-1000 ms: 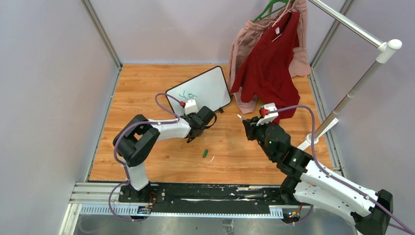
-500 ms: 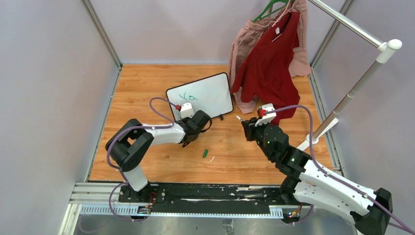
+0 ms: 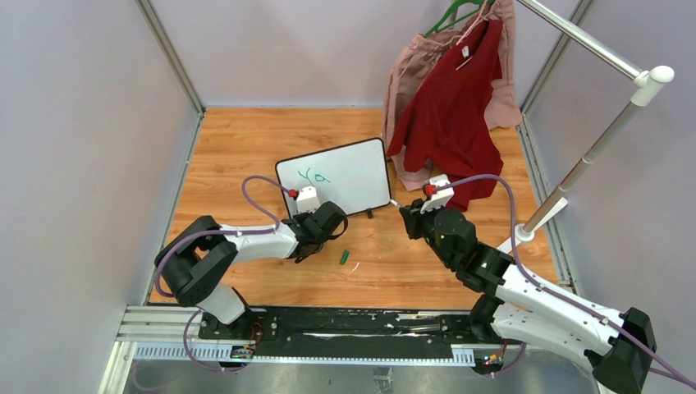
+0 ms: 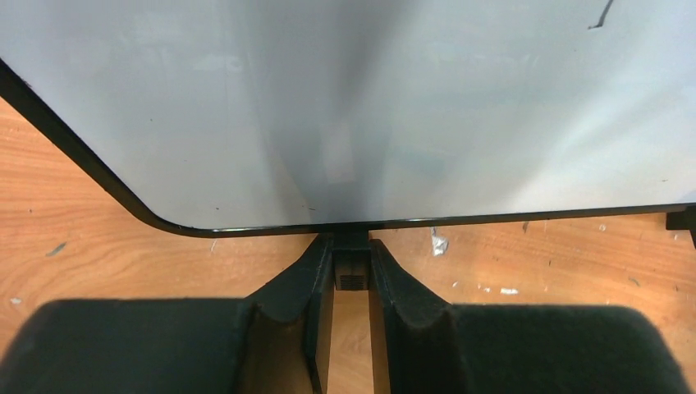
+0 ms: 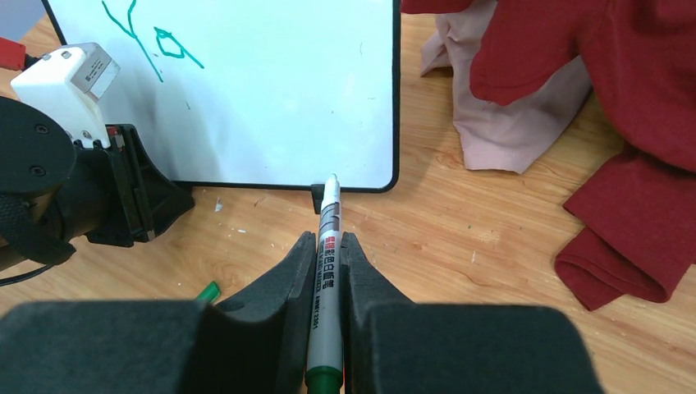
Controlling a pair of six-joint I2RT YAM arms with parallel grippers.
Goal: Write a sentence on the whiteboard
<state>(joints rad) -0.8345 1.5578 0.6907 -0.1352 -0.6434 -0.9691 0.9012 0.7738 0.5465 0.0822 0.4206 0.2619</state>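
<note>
The whiteboard [image 3: 349, 172] lies on the wooden floor at mid-table. It also shows in the left wrist view [image 4: 369, 107] and the right wrist view [image 5: 271, 90]. Of the sentence, only green letters like "Ya" [image 3: 313, 176] show near its top left, also seen from the right wrist [image 5: 156, 41]. My left gripper [image 3: 330, 215] is at the board's near edge, shut on a little black foot [image 4: 351, 267] of the frame. My right gripper [image 3: 404, 213] is shut on a marker [image 5: 328, 246]. The marker's tip points at the board's near right corner, just off it.
A green marker cap [image 3: 345, 257] lies on the floor between the arms, also in the right wrist view [image 5: 207, 290]. A red garment [image 3: 451, 115] and a pink one [image 3: 406, 78] hang from a rack [image 3: 591, 156] at the right, their hems on the floor beside the board.
My left gripper has drawn the whiteboard nearer, turning it squarer to me. My right gripper with the marker has moved left toward the board's near right corner.
</note>
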